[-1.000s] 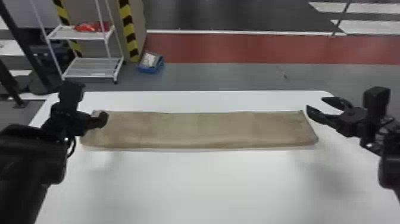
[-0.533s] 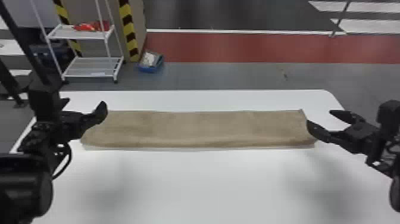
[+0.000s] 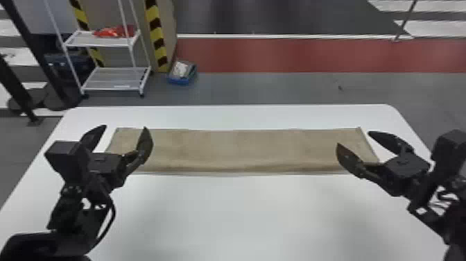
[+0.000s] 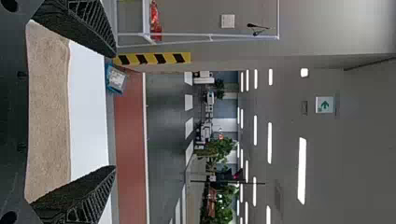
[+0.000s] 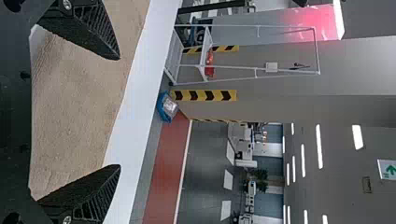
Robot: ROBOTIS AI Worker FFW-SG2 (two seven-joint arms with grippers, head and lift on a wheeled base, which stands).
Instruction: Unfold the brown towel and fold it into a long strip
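Note:
The brown towel (image 3: 242,149) lies as a long flat strip across the white table, its long sides running left to right. Over its left end my left gripper (image 3: 123,130) is open, fingers wide apart and nothing between them. My right gripper (image 3: 353,139) stands open at the towel's right end, one finger over the cloth and the other beyond its short edge. In the left wrist view, the open left gripper (image 4: 114,109) has the towel (image 4: 49,112) behind its fingers. The right wrist view has the open right gripper (image 5: 120,112) with the towel (image 5: 79,107) beyond.
The white table (image 3: 242,215) extends in front of the towel, with a narrower band behind it. Past the table's far edge, on the floor, stand a white wire rack (image 3: 114,78) holding a red item and a blue box (image 3: 182,73).
My left gripper has stayed wide open and shifted right over the towel's left end after drawing back from it. The right gripper has moved left and now overlaps the towel's right end.

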